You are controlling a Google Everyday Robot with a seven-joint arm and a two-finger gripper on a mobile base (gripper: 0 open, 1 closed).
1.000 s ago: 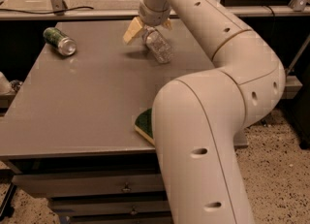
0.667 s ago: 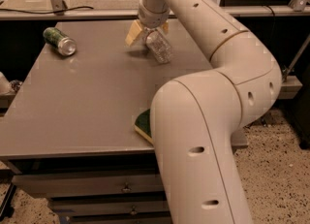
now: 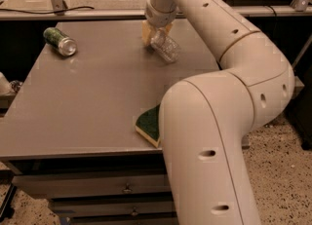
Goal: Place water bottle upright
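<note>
The water bottle (image 3: 165,48) is a small clear ribbed plastic bottle. It lies on its side at the far middle of the grey table (image 3: 92,92). My gripper (image 3: 155,36) comes down from above at the end of the cream arm and is closing on the bottle's upper end. A yellowish finger (image 3: 147,32) shows to the left of the bottle. The bottle's cap and label are hidden by the gripper.
A green metal can (image 3: 60,41) lies on its side at the table's far left. A green-and-yellow sponge (image 3: 149,124) lies near the front edge, partly behind my arm (image 3: 209,141), which covers the table's right side. Drawers (image 3: 97,190) sit under the tabletop.
The gripper and the bottle have shifted slightly to the right together. The can and the sponge have not moved.
</note>
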